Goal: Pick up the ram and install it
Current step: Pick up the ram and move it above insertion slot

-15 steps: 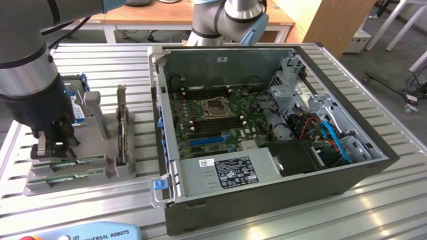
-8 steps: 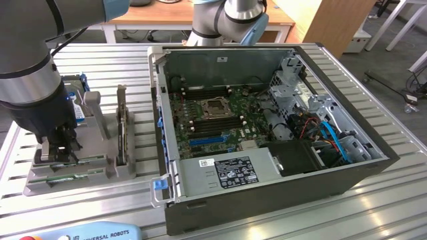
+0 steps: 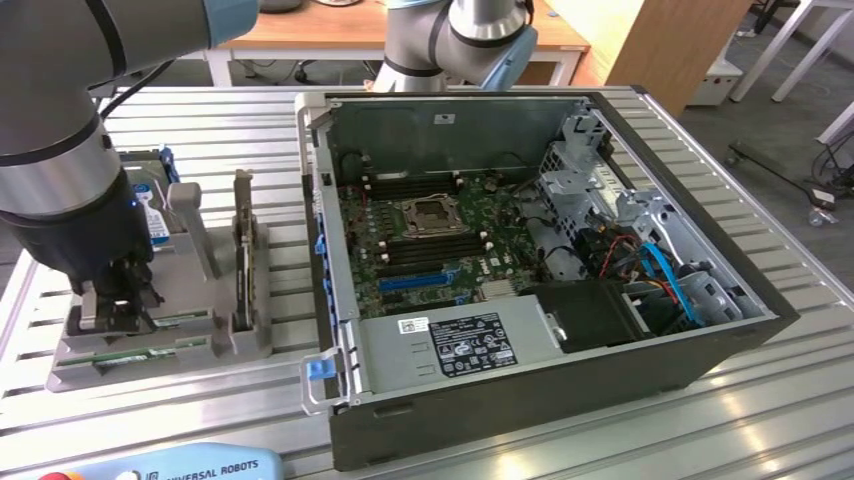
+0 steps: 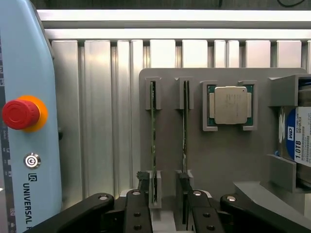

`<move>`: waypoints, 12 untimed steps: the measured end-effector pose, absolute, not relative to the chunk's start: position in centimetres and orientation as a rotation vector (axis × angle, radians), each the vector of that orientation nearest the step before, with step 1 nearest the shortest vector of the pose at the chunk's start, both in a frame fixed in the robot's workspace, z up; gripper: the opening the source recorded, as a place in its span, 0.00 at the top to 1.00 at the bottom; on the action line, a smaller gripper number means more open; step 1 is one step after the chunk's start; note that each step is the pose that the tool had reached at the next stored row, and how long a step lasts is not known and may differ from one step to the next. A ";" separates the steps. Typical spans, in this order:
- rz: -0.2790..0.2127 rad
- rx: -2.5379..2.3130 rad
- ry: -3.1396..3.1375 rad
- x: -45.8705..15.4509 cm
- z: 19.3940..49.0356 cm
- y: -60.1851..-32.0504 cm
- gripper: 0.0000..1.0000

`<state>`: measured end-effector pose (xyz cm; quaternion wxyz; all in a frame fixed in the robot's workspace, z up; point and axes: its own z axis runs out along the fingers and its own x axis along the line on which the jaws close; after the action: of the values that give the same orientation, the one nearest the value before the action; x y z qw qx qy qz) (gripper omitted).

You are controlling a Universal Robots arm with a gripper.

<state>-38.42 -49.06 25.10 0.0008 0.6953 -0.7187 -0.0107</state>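
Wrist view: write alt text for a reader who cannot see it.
The open gripper is poised at one end of two ram sticks standing on edge in slots of a gray holder. The holder also carries a silver CPU and a hard drive; a teach pendant lies beside it.

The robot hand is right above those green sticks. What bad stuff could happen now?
1. In the gray holder, the open jaws seem to straddle one ram stick, with the second stick, nearer the CPU chip, close beside; they might bump it.
2. Both sticks stand thin on edge, so an off-centre squeeze could tilt or bend one.
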 end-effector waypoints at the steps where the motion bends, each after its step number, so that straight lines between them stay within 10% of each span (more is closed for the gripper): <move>1: -0.033 2.183 -2.257 -38.4 25.0 -49.1 0.64; 12: -0.034 2.183 -2.257 -38.4 23.1 -49.4 0.64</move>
<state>-38.43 -49.44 23.11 0.0008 0.6953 -0.7187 -0.0107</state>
